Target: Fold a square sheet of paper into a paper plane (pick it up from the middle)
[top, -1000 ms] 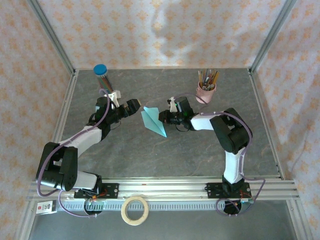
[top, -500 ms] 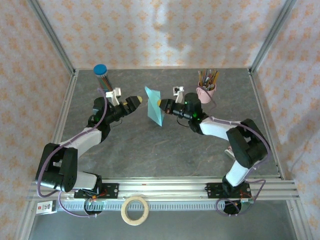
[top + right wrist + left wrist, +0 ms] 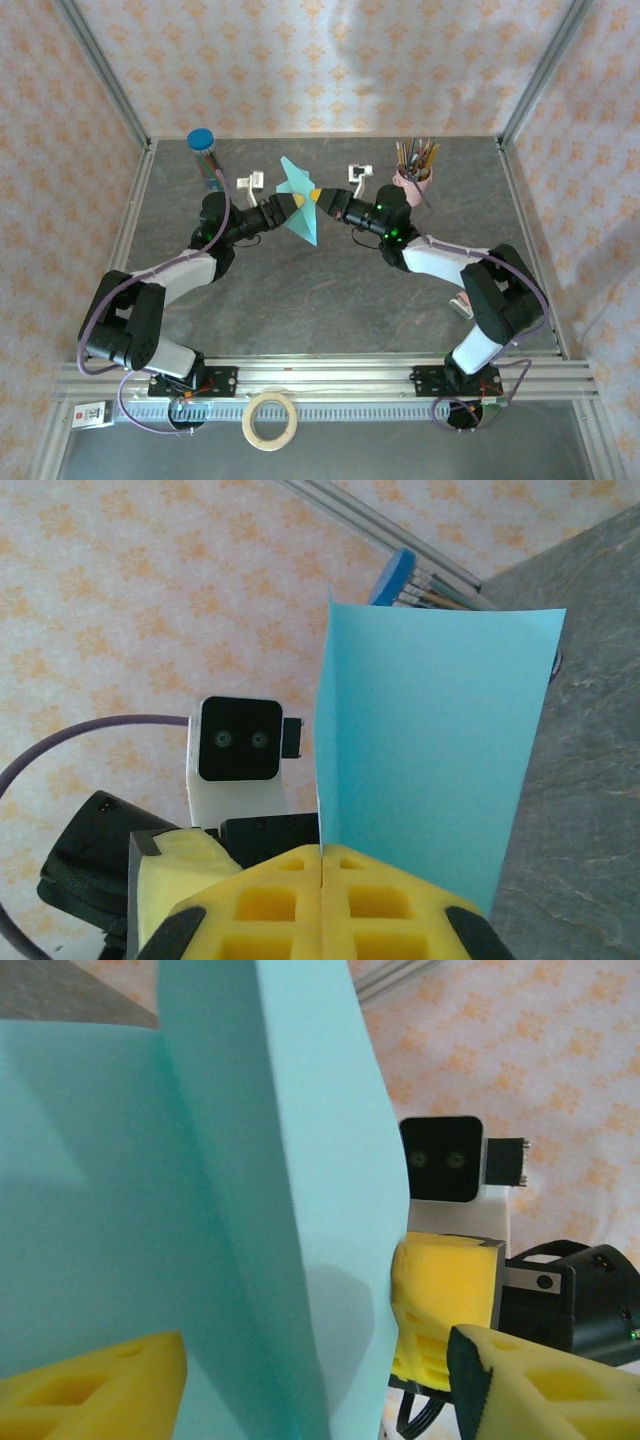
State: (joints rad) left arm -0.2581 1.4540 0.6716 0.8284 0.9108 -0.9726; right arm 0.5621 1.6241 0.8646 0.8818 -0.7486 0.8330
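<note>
The paper plane, light turquoise paper folded to a pointed dart, is held up in the air above the table's back middle. My right gripper is shut on its edge from the right; in the right wrist view the yellow pads meet on the plane. From the left, my left gripper reaches around it. Seen from the left wrist, the plane stands between the left gripper's spread fingers, with a gap to the right finger. The right gripper's pad shows behind the paper's edge.
A pink cup of pencils stands at the back right, just behind the right arm. A tube with a blue cap stands at the back left. A roll of tape lies in front of the base rail.
The right gripper lifted the plane off the table and carried it straight up. The left gripper moved right to it, and its jaws narrowed around the paper.
</note>
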